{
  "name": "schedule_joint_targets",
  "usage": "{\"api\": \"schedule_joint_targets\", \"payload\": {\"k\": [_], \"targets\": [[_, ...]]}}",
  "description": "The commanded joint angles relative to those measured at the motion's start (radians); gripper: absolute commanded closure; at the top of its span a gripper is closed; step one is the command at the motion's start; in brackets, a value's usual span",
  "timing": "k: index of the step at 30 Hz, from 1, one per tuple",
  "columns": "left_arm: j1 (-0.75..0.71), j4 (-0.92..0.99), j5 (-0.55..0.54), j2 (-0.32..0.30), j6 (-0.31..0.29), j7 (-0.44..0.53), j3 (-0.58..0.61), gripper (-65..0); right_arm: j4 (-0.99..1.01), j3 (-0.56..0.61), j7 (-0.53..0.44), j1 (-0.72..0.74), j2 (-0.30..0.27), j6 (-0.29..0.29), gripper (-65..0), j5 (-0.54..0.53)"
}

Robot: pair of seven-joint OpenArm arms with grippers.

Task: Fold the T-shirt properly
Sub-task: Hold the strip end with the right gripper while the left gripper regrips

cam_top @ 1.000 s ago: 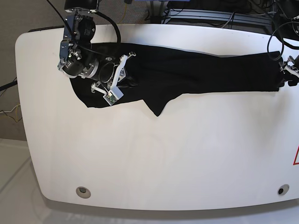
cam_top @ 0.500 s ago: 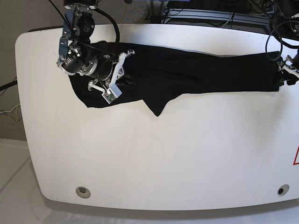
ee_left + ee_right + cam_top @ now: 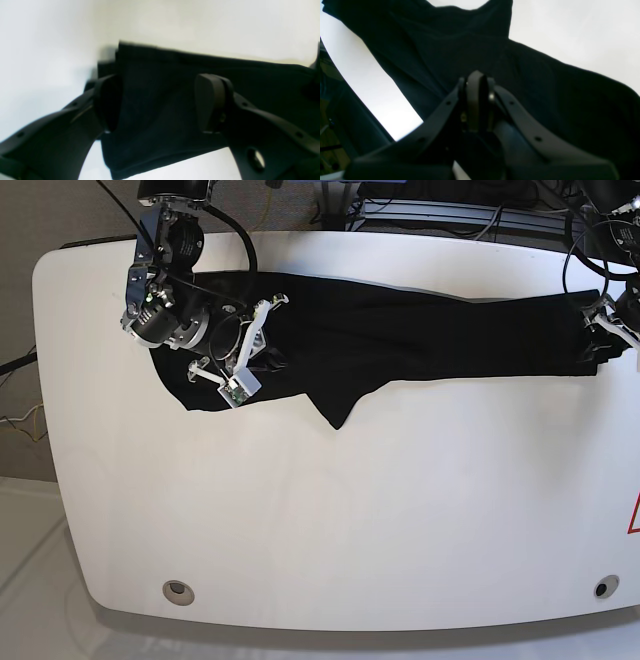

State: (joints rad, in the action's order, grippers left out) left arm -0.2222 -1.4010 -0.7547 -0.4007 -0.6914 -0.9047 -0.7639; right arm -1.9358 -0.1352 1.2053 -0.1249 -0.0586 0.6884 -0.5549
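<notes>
A: Right arm pose?
B: Far-left of the base view, bent down over the T-shirt (image 3: 400,335). Right gripper (image 3: 476,86) w/ fingers pressed together; can't tell if cloth's pinched.
A: Shirt?
B: Long black band across the table (image 3: 330,520), far side, one point hanging toward the middle.
A: Left arm?
B: Far-right edge. Left gripper (image 3: 160,102) spread wide, straddling the shirt's end, holding nothing.
A: Surface, room?
B: White rounded top; cables (image 3: 480,220) behind.
</notes>
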Motion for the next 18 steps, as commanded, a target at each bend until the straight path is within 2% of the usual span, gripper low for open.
{"api": "schedule_joint_targets", "payload": {"k": [1, 12, 15, 17, 18], "targets": [[-0.009, -0.068, -0.021, -0.019, -0.007, 0.011, -0.032, -42.6, -0.017, -0.001, -0.023, 0.014, -0.005, 0.004, -3.9, -0.023], [-0.021, -0.145, -0.021, -0.024, -0.007, -0.136, -0.156, -43.6, -0.015, -0.001, -0.023, 0.014, -0.005, 0.004, -3.9, -0.020], [-0.024, -0.142, -0.013, -0.025, -0.007, -0.144, -0.168, -48.8, -0.015, -0.001, -0.023, 0.014, -0.005, 0.004, -3.9, -0.021], [-0.050, -0.142, -0.013, -0.025, -0.007, -0.144, -0.168, -55.7, -0.015, -0.001, -0.023, 0.014, -0.005, 0.004, -3.9, -0.021], [-0.055, -0.142, -0.013, -0.025, -0.007, -0.144, -0.168, -56.8, -0.015, -0.001, -0.023, 0.014, -0.005, 0.004, -3.9, -0.021]]}}
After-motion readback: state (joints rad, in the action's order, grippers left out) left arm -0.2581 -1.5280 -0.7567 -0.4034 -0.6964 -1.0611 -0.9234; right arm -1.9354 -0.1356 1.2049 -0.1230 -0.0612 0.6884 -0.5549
